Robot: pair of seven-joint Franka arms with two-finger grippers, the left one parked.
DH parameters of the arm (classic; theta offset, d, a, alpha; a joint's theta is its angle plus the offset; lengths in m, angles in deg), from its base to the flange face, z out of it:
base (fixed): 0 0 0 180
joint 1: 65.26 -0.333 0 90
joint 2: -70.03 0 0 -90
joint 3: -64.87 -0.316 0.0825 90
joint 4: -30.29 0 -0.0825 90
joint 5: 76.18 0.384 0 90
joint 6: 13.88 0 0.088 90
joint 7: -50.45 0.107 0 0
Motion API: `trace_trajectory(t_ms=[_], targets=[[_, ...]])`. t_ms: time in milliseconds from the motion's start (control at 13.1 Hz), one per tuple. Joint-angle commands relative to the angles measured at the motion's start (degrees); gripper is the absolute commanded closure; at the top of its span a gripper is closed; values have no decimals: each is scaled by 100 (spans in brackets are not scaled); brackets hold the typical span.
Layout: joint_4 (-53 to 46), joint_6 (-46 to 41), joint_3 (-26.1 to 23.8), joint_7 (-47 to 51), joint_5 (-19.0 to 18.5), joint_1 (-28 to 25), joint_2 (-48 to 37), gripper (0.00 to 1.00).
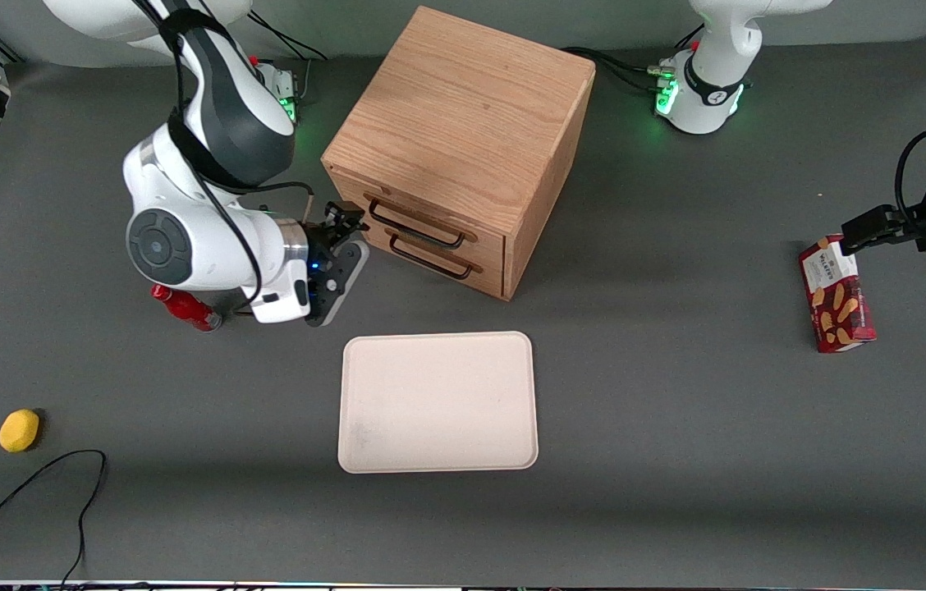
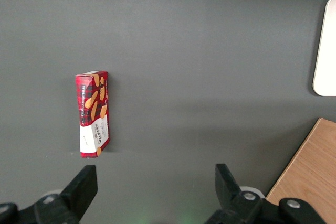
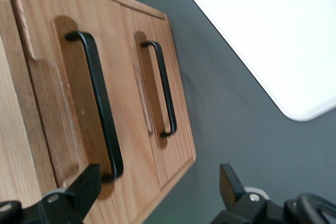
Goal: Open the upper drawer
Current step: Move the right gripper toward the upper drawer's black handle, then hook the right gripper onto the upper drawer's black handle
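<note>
Right arm's gripper (image 1: 346, 223) is hanging just in front of the cabinet (image 1: 463, 123), at the end of the drawer fronts toward the working arm's side. Fingers (image 3: 84, 190) are standing spread apart, holding nothing. Upper drawer (image 1: 430, 215) is sitting closed, flush in the cabinet face, directly above the lower drawer (image 1: 438, 264). Its black handle (image 3: 97, 103) is running along the front; in the wrist view one fingertip is sitting right beside the handle's end, and I can't tell if it's touching. The other finger (image 3: 228, 182) is hanging over bare table, well off the drawer front. Lower drawer's handle (image 3: 163, 90) is lying parallel, apart from both fingers.

Cabinet is standing turned at an angle, drawer fronts facing the front camera and the working arm's end. Table (image 1: 676, 451) in front of the drawers is showing open grey surface. Cream tray (image 1: 437, 402) is lying nearer the front camera than the cabinet, with a gap between its edge and the cabinet's corner. Red bottle (image 1: 184, 306) is lying under the arm's wrist, near the gripper body. Yellow lemon-like thing (image 1: 19, 430) is resting well apart, toward the working arm's end. Biscuit box (image 1: 836, 294) is lying toward the parked arm's end, well apart from the cabinet.
</note>
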Motion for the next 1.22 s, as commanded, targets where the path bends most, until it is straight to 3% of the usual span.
trace_trajectory(t_ms=[0, 1144], targets=[[-126, 174, 59, -193, 190, -212, 152, 0], [120, 737, -152, -360, 216, -546, 381, 0]])
